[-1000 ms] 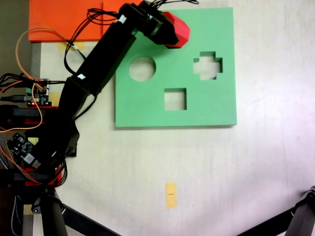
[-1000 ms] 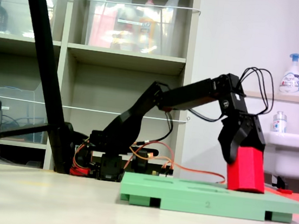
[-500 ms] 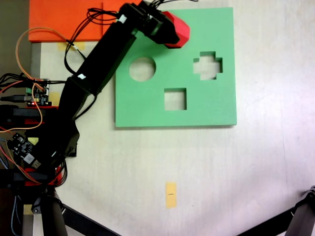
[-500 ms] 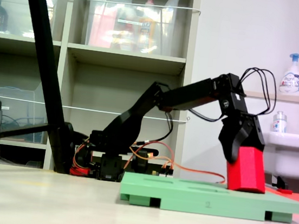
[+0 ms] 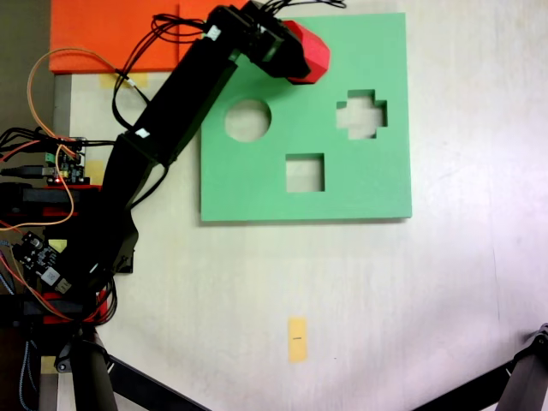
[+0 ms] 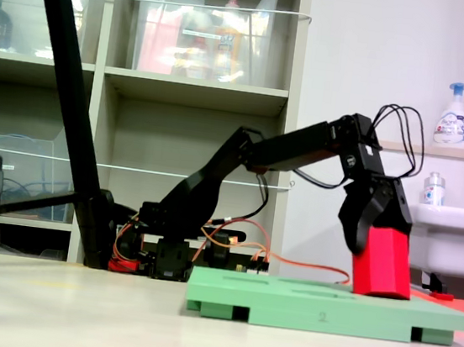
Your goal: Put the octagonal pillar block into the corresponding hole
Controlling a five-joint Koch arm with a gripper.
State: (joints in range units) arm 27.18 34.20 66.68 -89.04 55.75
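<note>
Jaws closed on the octagonal pillar block (image 6: pixel 382 264) is how we read the side-on fixed view; the gripper (image 6: pixel 369 241) grasps the block's upper part, the black jaw housing above and to its left, the red body reaching down below the jaws. From above, the gripper (image 5: pixel 295 53) overlaps the block's (image 5: pixel 312 54) left side, and the red faces show to its right.

Going by size, we first note the pale table (image 5: pixel 360 291), seen from above; it also carries the scene in the low view, table (image 6: pixel 112 320). Next comes the black arm (image 5: pixel 163 120), stretching from its base at lower left up toward the top of the picture; in the low view the arm (image 6: pixel 242 158) arcs from its base rightward and bends down at the wrist.

Then the flat green foam board (image 5: pixel 360 184); it holds a round cutout (image 5: pixel 247 120), a cross-shaped cutout (image 5: pixel 361 113) and a square cutout (image 5: pixel 305 172). From the side the green foam board (image 6: pixel 317 307) lies flat on the table, and the block's lower end meets its top surface near the right end, tilted slightly; whether it sits in the corresponding hole we cannot tell, since block and gripper cover that spot.

An orange sheet (image 5: pixel 111 34) lies beyond the board's upper left corner; a small yellow tape strip (image 5: pixel 296 339) sits well below the board.
</note>
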